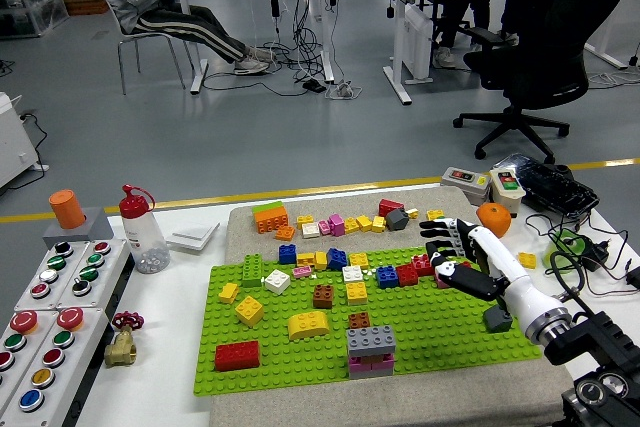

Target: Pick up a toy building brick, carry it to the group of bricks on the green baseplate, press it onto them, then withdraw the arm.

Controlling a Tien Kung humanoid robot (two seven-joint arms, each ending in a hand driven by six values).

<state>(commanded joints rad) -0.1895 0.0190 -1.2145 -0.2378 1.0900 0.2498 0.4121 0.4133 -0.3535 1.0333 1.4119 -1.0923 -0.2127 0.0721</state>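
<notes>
**Grey brick seated on stack; right hand empty at far right of baseplate**

The grey brick (371, 339) sits on top of a pink brick (369, 364) near the front edge of the green baseplate (440, 332), with a small brown brick (359, 320) just behind it. Nothing touches this stack.

The right hand (462, 255) hangs over the far right part of the baseplate, well apart from the stack. Its fingers (440, 238) are loosely spread and point left, holding nothing. The black thumb lies beneath the palm. Red bricks (415, 270) sit just beside the fingertips.

Elsewhere on the baseplate: a red brick (237, 355) at the front left, a yellow curved brick (308, 325) near the middle, and a green brick (252, 270) at the back left. Loose bricks lie on the beige mat (242, 219) behind the baseplate, among them an orange-and-green one (270, 217). A button panel (45, 317) and a clear bottle (144, 231) stand on the table's left side.
</notes>
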